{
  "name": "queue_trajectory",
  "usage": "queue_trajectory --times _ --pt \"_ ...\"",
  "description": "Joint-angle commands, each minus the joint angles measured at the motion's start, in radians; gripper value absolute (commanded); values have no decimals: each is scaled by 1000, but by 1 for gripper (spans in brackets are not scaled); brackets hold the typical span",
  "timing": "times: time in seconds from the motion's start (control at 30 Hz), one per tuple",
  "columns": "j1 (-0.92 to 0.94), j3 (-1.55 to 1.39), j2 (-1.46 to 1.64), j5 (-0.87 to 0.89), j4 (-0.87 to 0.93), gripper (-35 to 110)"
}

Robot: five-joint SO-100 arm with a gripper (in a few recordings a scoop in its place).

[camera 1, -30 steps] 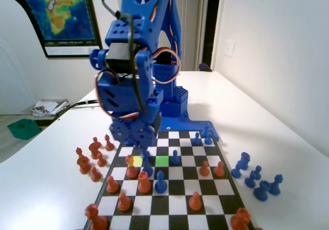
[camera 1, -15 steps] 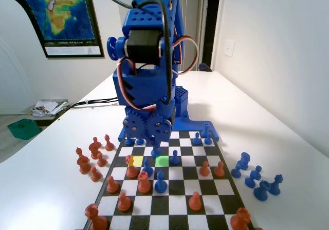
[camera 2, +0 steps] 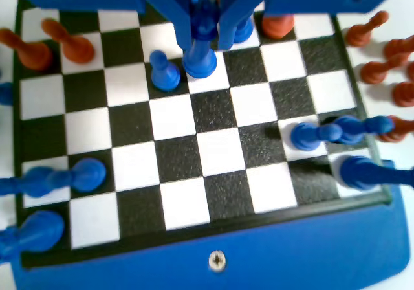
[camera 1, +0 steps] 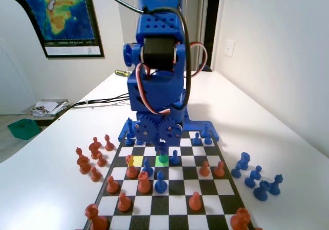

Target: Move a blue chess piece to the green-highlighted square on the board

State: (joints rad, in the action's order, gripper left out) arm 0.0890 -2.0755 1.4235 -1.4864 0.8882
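Right now the gripper [camera 2: 206,28] is pinching the blue chess piece [camera 2: 202,44] over the board [camera 2: 220,147].

Down in the wrist view both jaws are drawn in narrow around the piece's upper stem and head, touching it on each side, its flared base on a white square just beside a shorter blue pawn [camera 2: 163,73]. From the fixed view the gripper [camera 1: 162,147] hangs low under the arm's gear housing, and the blue chess piece [camera 1: 163,155] stands upright at the green-highlighted square [camera 1: 158,161], with the yellow square [camera 1: 137,160] two squares to its left.
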Motion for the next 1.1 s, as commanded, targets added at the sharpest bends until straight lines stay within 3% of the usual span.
queue_trajectory --times 0.0,1.07 --pt "6 -15 31 2 -14 1" --pt "34 31 64 -29 46 15"
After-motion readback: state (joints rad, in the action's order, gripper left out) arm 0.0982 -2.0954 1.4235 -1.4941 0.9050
